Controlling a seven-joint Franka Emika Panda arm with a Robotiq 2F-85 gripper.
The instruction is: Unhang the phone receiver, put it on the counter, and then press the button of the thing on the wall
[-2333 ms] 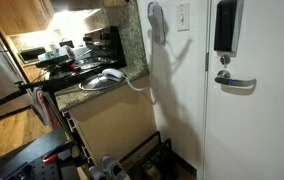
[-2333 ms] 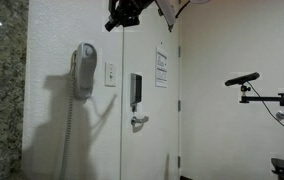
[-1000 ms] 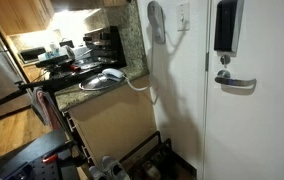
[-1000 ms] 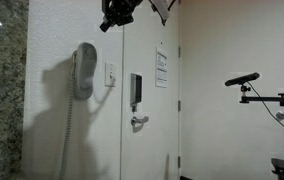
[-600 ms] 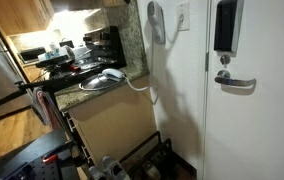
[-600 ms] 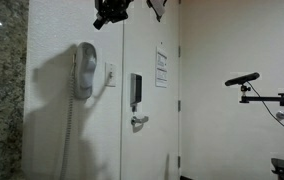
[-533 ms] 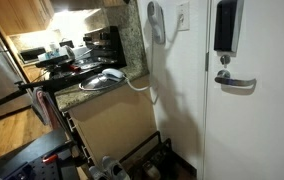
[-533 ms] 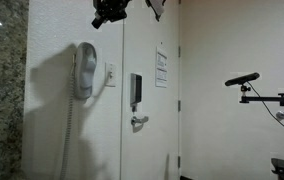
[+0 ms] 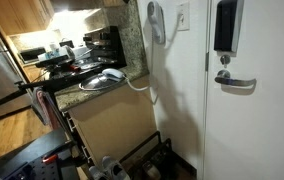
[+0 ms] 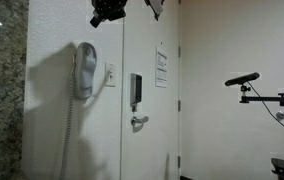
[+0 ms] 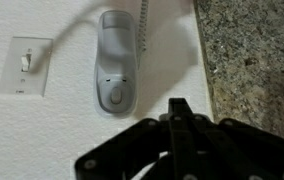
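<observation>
The slim, pale grey-white phone receiver (image 9: 110,74) appears to lie on the dark speckled granite counter (image 9: 90,95) near its outer edge. Its long white cord (image 9: 139,86) trails off that edge toward the wall, so the unhanging and setting down look done. What remains is the press. The black Robotiq gripper (image 11: 177,108) is clenched on nothing, its jaws pressed together into one blunt tip, which suits poking rather than grasping. In the wrist view it hangs clear of the white wall, apart from the grey oblong wall unit (image 11: 116,58), whose small round button (image 11: 116,97) sits at the end nearest the tip. The tip is offset to one side of the button, so it likely needs lining up before pushing straight in, well away from the white light switch (image 11: 24,65) beside the unit
</observation>
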